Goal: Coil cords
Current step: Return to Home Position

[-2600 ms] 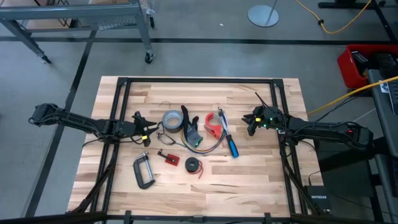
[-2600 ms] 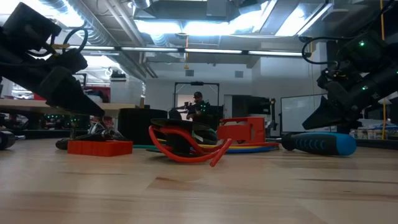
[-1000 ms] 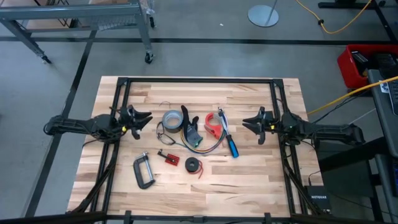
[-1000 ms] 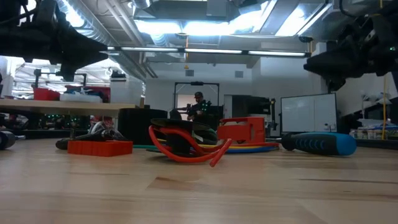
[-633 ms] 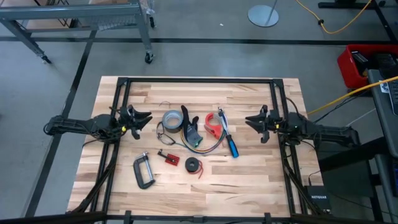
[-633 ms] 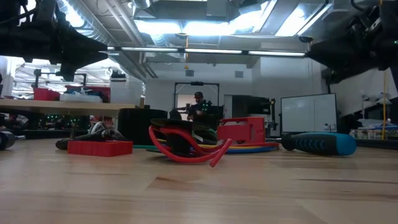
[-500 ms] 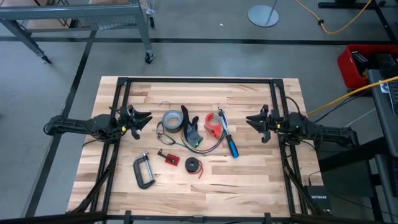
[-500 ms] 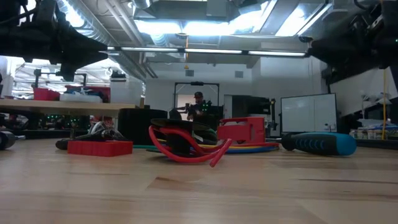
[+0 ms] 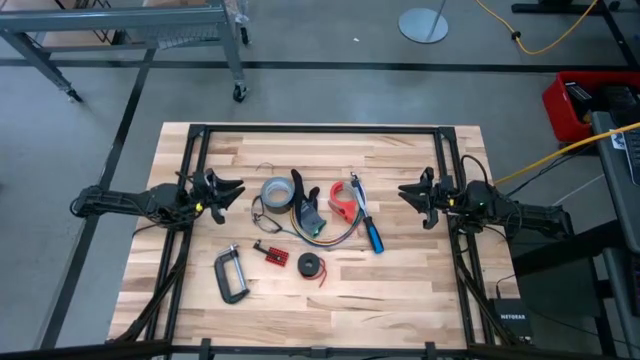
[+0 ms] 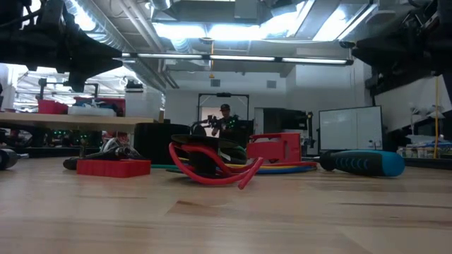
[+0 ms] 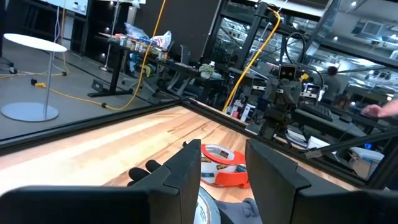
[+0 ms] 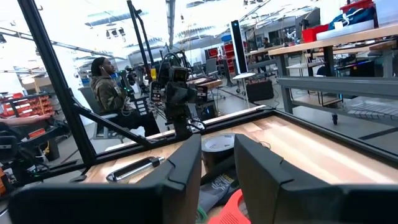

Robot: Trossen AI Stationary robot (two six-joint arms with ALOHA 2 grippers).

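High view: both arms are back at the sides of the counter [image 9: 400, 300]. The left claw [image 9: 232, 192] hangs over the left part, fingers slightly apart, empty, just left of the grey tape roll [image 9: 276, 192]. The right claw [image 9: 408, 196] is over the right part, also slightly open and empty, apart from the blue-handled screwdriver [image 9: 372, 234]. The red cord [image 9: 321, 278] is wound on the black spool [image 9: 311, 265], which lies flat front of centre with a short red tail sticking out. The multi-strand cord [image 9: 340, 236] lies loose on the wood in an arc from under the black glove [image 9: 306, 208] round toward the red tape dispenser [image 9: 342, 198]. A small red block [image 9: 270, 253] and a C-clamp [image 9: 230, 276] sit left of the spool.

Low view: the black spool [image 10: 205, 142] is centre frame, with red cord [image 10: 212, 169] loops drooping off it onto the counter [image 10: 226, 219]. The red block [image 10: 113, 167] is on one side, the screwdriver [image 10: 364, 163] on the other, and the dispenser [image 10: 277, 149] behind. A thin strip of multi-strand cord [image 10: 286, 169] lies flat on the wood behind the spool. The arms are dark shapes in the upper corners, off the wood. A person [image 10: 224, 118] is far back in the room.

Left wrist view: the left claw [image 11: 224, 146] shows a narrow gap with nothing in it. Past it are the tape roll [image 11: 208, 211] and the dispenser [image 11: 217, 169].

Right wrist view: the right claw [image 12: 217, 142] shows a narrow gap with nothing in it. The tape roll [image 12: 217, 144] is ahead, the C-clamp off to one side. A seated person [image 12: 109, 93] is beyond the counter.
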